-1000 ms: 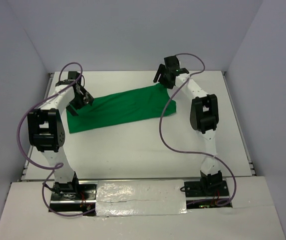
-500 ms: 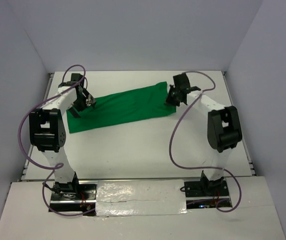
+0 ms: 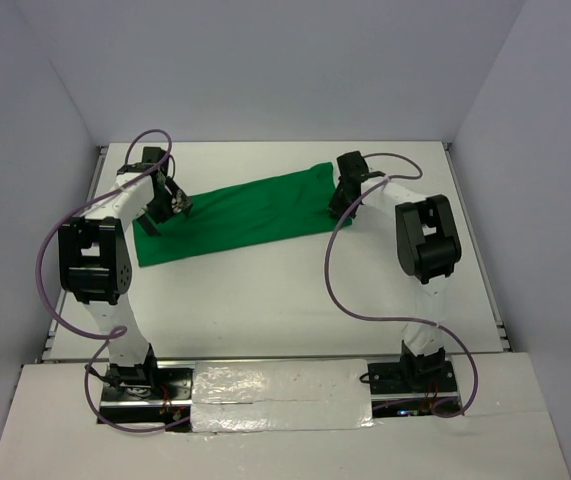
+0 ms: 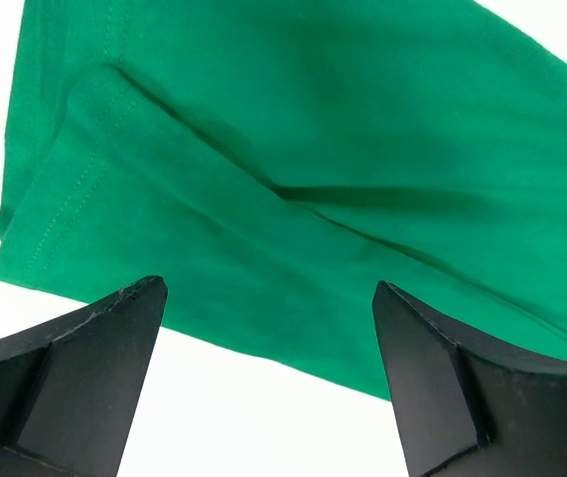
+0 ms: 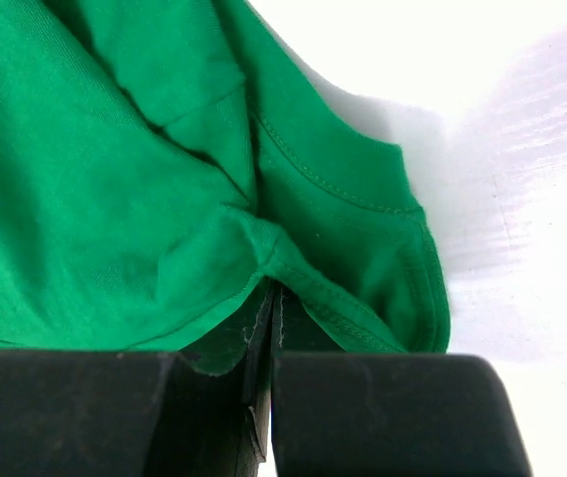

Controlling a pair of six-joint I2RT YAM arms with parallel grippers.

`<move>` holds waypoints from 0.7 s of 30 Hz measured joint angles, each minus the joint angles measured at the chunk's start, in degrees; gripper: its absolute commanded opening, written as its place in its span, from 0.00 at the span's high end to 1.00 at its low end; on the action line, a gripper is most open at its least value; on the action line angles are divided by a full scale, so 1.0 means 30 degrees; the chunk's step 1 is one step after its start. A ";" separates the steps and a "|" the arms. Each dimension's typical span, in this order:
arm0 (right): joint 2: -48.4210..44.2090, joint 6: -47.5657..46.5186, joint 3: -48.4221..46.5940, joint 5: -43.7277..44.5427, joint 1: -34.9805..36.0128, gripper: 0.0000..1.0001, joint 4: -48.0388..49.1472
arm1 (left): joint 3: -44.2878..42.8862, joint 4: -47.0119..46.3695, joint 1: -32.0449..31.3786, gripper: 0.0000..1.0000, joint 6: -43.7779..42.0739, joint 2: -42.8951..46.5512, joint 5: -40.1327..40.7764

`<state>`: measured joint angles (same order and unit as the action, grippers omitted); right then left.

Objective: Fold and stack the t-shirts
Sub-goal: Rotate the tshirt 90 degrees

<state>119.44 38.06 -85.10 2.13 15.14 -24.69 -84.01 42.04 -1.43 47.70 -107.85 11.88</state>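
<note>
Now right claw clenched, pinching edge of plain bright green soft-cloth t-shirt on white tabletop; left claw released wide over its other end.

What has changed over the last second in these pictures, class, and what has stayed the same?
The right gripper came nearer and down onto the right end of the green t-shirt and shut on a fold of its cloth. The left gripper stayed open over the shirt's left end, and the shirt still lies spread on the table.
</note>
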 measured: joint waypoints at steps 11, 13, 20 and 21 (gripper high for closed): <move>-0.4517 0.0707 0.3825 -0.1450 -0.0044 0.52 0.0816 | -0.6309 0.1319 0.0495 0.01 -0.0984 -0.3286 0.1800; -0.6703 0.1224 0.5610 -0.1851 -0.0044 0.51 0.1239 | -0.7009 0.1392 0.0809 0.01 -0.1005 -0.4175 0.2295; -0.8174 0.4080 0.9216 -0.3657 -0.0036 0.51 0.4503 | -0.7235 0.2259 0.1457 0.01 -0.0860 -0.7038 0.3271; -0.7388 0.4517 0.9224 -0.3934 -0.0036 0.52 0.4867 | -0.7009 0.2171 0.1457 0.01 -0.0816 -0.6790 0.3432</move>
<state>97.27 51.62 -57.43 -9.67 15.03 -10.09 -105.03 48.56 2.94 45.25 -128.22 22.17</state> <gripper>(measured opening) 0.488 0.994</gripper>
